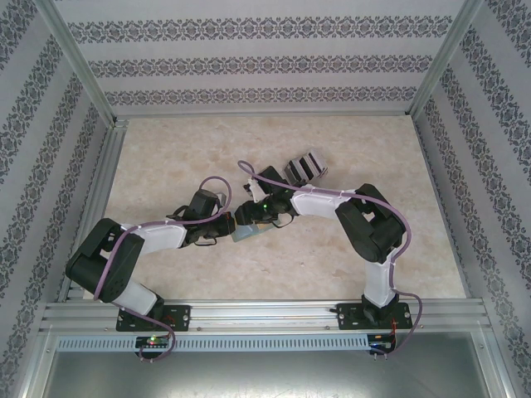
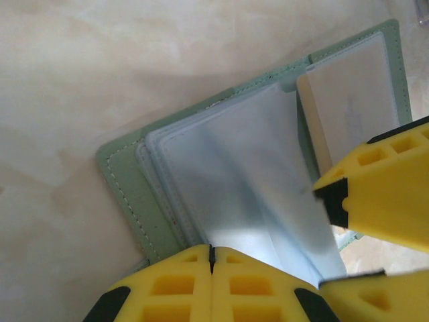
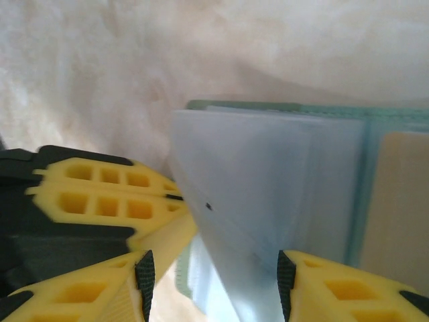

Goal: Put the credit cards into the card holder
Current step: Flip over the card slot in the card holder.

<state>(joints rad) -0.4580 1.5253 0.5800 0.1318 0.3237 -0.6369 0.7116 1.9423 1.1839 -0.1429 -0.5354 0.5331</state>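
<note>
**Sleeve pinched, pocket waiting**

The left end effector [image 2: 211, 253] is pinched tight on the edge of a clear sleeve [image 2: 255, 168], holding it up from the open card holder [image 2: 127, 194], which lies on the counter [image 2: 100, 67] between the arms. The right end effector [image 3: 214, 282] straddles that leaf, jaws apart. The sleeve looks floppy and slick, so I'd grip it by the edges.

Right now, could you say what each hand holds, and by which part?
Left hand pinches the card holder's clear sleeve by its edge; right hand holds nothing.

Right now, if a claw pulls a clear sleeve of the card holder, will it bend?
Probably floppy: the clear sleeve bows up toward the shut left claw. Likely slippery too, since it looks glossy. The thin card holder may drag along.
</note>
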